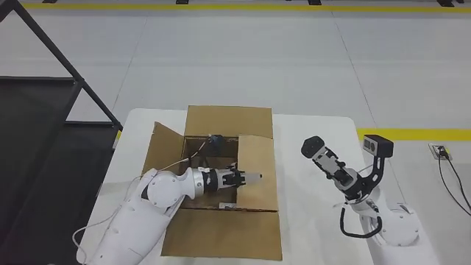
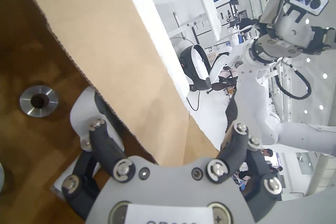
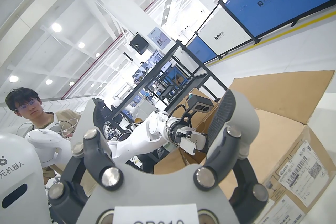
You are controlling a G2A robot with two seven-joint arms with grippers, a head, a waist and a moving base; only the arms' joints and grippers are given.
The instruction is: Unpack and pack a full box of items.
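An open cardboard box (image 1: pixel 221 121) stands on the white table (image 1: pixel 316 217). Its right flap (image 1: pixel 259 163) leans inward over the opening. My left gripper (image 1: pixel 250 178) is open and straddles that flap (image 2: pixel 105 38), one finger (image 2: pixel 84 109) under it inside the box, the other in view above it. A round metal part with a centre hole (image 2: pixel 38 101) lies on the box floor, and a dark item (image 1: pixel 215 143) sits at the far inner side. My right gripper (image 1: pixel 313 147) is open and empty, raised above the table to the right of the box (image 3: pixel 283 114).
The box's front flap (image 1: pixel 221 235) lies flat toward the table's near edge and the left flap (image 1: pixel 163 143) splays outward. A black metal rack (image 1: pixel 44 118) stands left of the table. Printed labels (image 3: pixel 299 170) are stuck on the box's outer side. Bare tabletop lies right of the box.
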